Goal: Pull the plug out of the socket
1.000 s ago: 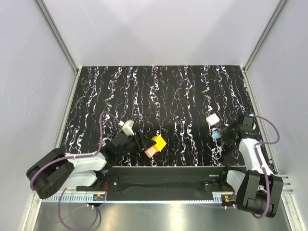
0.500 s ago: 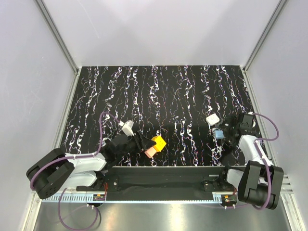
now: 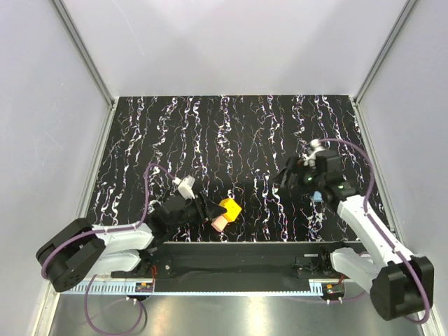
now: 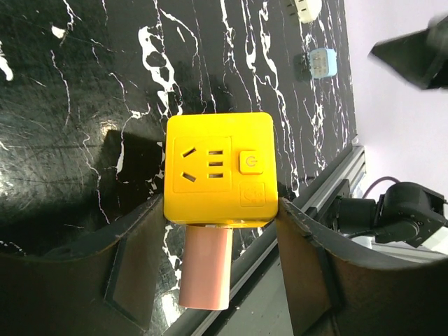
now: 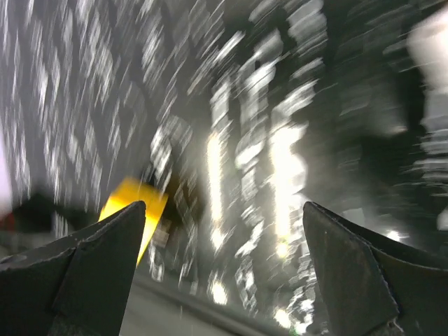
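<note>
The socket (image 4: 218,170), a bright-yellow cube, is clamped between the fingers of my left gripper (image 4: 220,210), one finger on each side face. From its lower face a pink plug (image 4: 205,269) sticks out, still seated. From above, the socket (image 3: 230,208) and plug (image 3: 219,222) hang low over the near middle of the table, with the left gripper (image 3: 210,210) shut on the cube. My right gripper (image 3: 285,180) stands open and empty to the right of the socket, apart from it. Its wrist view is motion-blurred, with the right gripper (image 5: 224,231) wide and the socket (image 5: 129,203) at left.
A light-blue adapter (image 4: 323,63) and a white adapter (image 4: 304,8) lie on the black marbled table (image 3: 238,133) at the right; the light-blue adapter (image 3: 318,197) peeks out beside the right arm. The metal rail (image 3: 238,248) runs along the near edge.
My right gripper opened, left the light-blue adapter on the table and swung left toward the middle. The left gripper and the socket have stayed put.
</note>
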{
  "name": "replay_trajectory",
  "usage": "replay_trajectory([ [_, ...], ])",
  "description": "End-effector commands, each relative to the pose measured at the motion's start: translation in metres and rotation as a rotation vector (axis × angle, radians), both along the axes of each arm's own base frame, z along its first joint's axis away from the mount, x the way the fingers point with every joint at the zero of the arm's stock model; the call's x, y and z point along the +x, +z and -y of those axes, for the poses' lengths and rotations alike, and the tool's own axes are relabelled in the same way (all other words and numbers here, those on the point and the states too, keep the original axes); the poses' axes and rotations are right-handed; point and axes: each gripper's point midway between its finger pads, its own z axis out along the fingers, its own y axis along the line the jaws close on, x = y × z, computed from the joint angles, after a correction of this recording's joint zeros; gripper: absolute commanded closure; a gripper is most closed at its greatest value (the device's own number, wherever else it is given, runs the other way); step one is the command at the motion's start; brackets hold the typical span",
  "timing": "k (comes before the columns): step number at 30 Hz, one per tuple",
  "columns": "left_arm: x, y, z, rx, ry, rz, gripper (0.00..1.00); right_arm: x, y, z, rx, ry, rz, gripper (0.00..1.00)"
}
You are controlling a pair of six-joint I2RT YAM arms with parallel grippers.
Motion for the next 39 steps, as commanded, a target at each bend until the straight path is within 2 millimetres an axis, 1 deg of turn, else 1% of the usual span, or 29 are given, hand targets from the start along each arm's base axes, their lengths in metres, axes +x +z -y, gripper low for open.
replay_trajectory([
  [1,-0.002,-0.012,-0.008,0.087,-0.007,-0.014,1.0,-0.046,-0.011,-0.062,0.067,0.319,-0.019,0.02],
  [3,-0.004,-0.013,-0.008,0.099,-0.019,-0.018,1.0,-0.056,-0.009,-0.082,0.087,0.402,0.026,0.07],
  [4,-0.005,-0.012,-0.008,0.099,-0.027,-0.019,1.0,-0.068,-0.016,-0.092,0.082,0.452,0.024,0.09],
  [5,-0.005,-0.011,-0.006,0.101,-0.036,-0.02,1.0,-0.074,-0.018,-0.1,0.091,0.485,0.025,0.09],
  [6,-0.004,-0.006,-0.003,0.1,-0.049,-0.011,1.0,-0.075,-0.017,-0.109,0.101,0.514,0.054,0.09],
  [7,-0.005,-0.008,-0.004,0.113,-0.054,-0.02,1.0,-0.077,-0.025,-0.112,0.079,0.528,0.044,0.07],
  [8,-0.005,-0.008,-0.003,0.117,-0.058,-0.022,1.0,-0.084,-0.028,-0.122,0.056,0.578,0.053,0.05],
  [9,-0.003,-0.005,-0.001,0.111,-0.061,-0.018,1.0,-0.085,-0.03,-0.126,0.04,0.601,0.063,0.05],
  [11,-0.003,-0.007,0.0,0.113,-0.067,-0.03,1.0,-0.084,-0.038,-0.135,-0.02,0.647,0.076,0.05],
  [12,-0.002,-0.004,0.002,0.102,-0.076,-0.029,1.0,-0.087,-0.04,-0.143,-0.035,0.677,0.092,0.05],
  [13,-0.002,-0.007,0.003,0.106,-0.08,-0.039,1.0,-0.085,-0.044,-0.147,-0.054,0.683,0.096,0.05],
  [15,0.0,-0.005,0.006,0.095,-0.087,-0.04,1.0,-0.084,-0.045,-0.156,-0.066,0.718,0.136,0.06],
  [16,0.0,-0.007,0.006,0.097,-0.088,-0.045,1.0,-0.08,-0.048,-0.157,-0.085,0.713,0.15,0.06],
  [18,0.001,-0.009,0.006,0.095,-0.091,-0.052,1.0,-0.078,-0.042,-0.164,-0.08,0.735,0.213,0.07],
  [21,0.003,-0.012,0.005,0.104,-0.095,-0.059,1.0,-0.068,-0.034,-0.168,-0.082,0.726,0.304,0.06],
  [24,0.006,-0.011,0.003,0.101,-0.095,-0.056,1.0,-0.063,-0.03,-0.173,-0.095,0.766,0.369,0.08],
  [25,0.006,-0.012,0.003,0.104,-0.095,-0.056,1.0,-0.066,-0.033,-0.176,-0.088,0.8,0.369,0.09],
  [26,0.008,-0.013,0.001,0.107,-0.09,-0.054,1.0,-0.065,-0.032,-0.179,-0.088,0.818,0.393,0.12],
  [27,0.007,-0.013,0.001,0.106,-0.097,-0.054,1.0,-0.065,-0.036,-0.182,-0.091,0.837,0.391,0.13],
  [28,0.007,-0.013,0.001,0.106,-0.098,-0.054,1.0,-0.066,-0.035,-0.185,-0.082,0.859,0.403,0.14],
  [30,0.008,-0.013,0.001,0.096,-0.1,-0.052,1.0,-0.065,-0.043,-0.187,-0.101,0.886,0.406,0.13],
  [33,0.008,-0.012,0.003,0.086,-0.113,-0.051,1.0,-0.062,-0.048,-0.189,-0.125,0.914,0.428,0.11],
  [39,0.008,-0.012,0.004,0.075,-0.133,-0.049,1.0,-0.056,-0.048,-0.193,-0.125,0.913,0.475,0.1],
])
